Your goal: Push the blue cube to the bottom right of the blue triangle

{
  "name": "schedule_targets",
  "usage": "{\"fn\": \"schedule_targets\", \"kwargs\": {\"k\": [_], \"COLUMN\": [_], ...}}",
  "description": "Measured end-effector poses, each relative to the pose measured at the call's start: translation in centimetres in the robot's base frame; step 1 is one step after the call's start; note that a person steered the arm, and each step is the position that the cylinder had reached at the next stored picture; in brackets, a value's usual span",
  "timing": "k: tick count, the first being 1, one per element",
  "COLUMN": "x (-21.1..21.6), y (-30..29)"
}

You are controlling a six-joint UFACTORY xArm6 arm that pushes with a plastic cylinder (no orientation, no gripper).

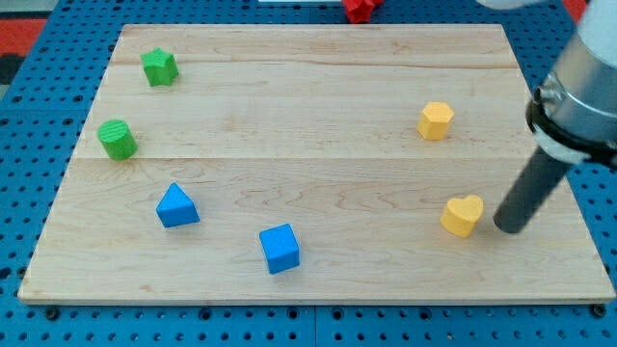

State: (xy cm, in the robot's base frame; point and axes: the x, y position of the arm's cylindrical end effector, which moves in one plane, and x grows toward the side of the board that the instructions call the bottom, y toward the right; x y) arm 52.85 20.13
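The blue cube (280,248) lies on the wooden board near the view's bottom, a little left of centre. The blue triangle (177,206) lies to its upper left, a short gap apart. My tip (510,227) is at the view's right, just right of the yellow heart (463,214), and far to the right of the blue cube.
A yellow hexagonal block (436,120) sits at the upper right. A green star (159,66) and a green cylinder (118,140) are at the left. A red block (360,9) lies off the board at the top. The board's edge (318,297) runs along the bottom.
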Motion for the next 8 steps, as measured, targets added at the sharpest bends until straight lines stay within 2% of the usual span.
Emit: {"fn": "schedule_targets", "kwargs": {"k": [1,2,3,5,6,7,8], "x": [1.2,6.3,6.8,5.9,2.9,3.3,3.2], "y": [0.3,-2.0,-9.9,-24.1,-25.6,-24.0,-27.6]}}
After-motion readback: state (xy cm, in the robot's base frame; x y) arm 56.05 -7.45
